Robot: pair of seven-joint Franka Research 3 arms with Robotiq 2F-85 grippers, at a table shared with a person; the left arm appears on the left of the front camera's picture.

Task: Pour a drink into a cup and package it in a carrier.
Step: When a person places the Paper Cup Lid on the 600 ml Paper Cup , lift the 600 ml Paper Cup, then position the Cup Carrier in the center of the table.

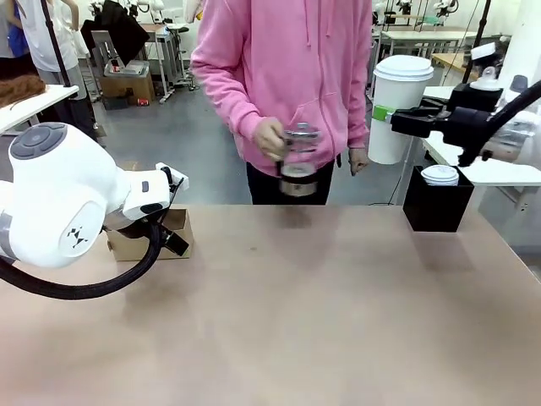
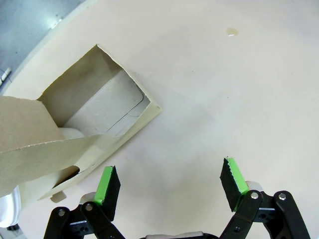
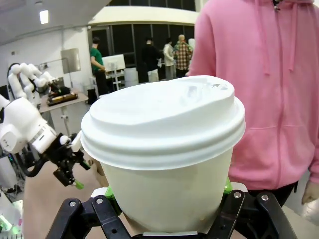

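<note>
White tapered paper cup (image 3: 164,149) with white plastic lid is sitting upright in right claw (image 3: 169,199), which is clenching its wall, high near the far right end of the tabletop (image 1: 296,313). Brown cardboard carrier (image 1: 148,244) is lying well apart, at left. Likely step: carrying it across level, lowering straight into a slot. Left claw (image 2: 169,179) is hanging released just beside carrier, possibly crowding the approach. Person's hand (image 1: 269,138) is holding clear glass jug (image 1: 298,161); black box (image 1: 437,211) is standing below the cup.

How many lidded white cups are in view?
2: one cup in the right gripper; one in the carrier, lid showing. More may be hidden in the carrier.
</note>
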